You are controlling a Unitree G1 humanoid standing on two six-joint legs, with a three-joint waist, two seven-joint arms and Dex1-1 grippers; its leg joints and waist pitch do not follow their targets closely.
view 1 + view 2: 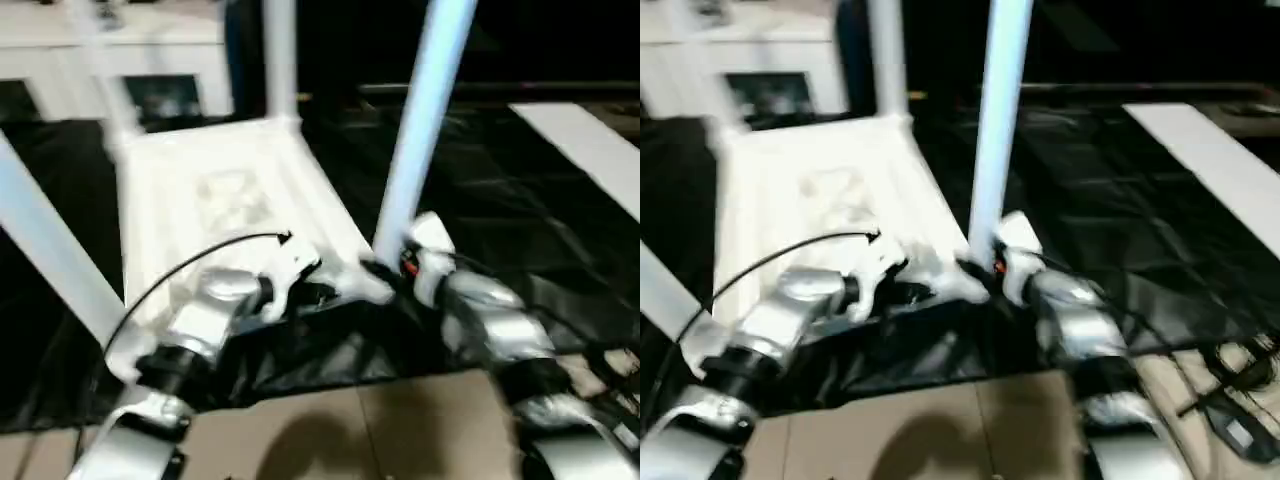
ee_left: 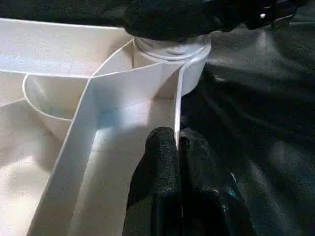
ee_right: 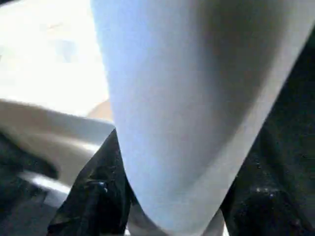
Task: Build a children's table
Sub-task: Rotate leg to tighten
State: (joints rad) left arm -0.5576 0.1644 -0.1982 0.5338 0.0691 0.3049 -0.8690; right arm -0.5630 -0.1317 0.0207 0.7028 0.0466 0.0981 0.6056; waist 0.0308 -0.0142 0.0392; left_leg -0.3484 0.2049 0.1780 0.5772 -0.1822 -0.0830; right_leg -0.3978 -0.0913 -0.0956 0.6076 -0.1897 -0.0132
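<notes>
Both grippers (image 1: 325,292) (image 1: 395,265) grip the upturned table's (image 1: 230,190) near corner.

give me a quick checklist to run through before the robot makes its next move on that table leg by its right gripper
1. Left gripper pinching the table top's side wall: ok, fingers closed on the thin rim.
2. Right gripper around the near leg: ok, a black finger on each side at its base.
3. Near leg upright: ok, it stands straight up from the top.
4. Near leg fully seated in its corner socket: cannot tell, the gripper hides the joint.
5. Table top lying underside up on the black sheet: ok.
6. Other legs in place: ok, three more rise from the corners.
</notes>
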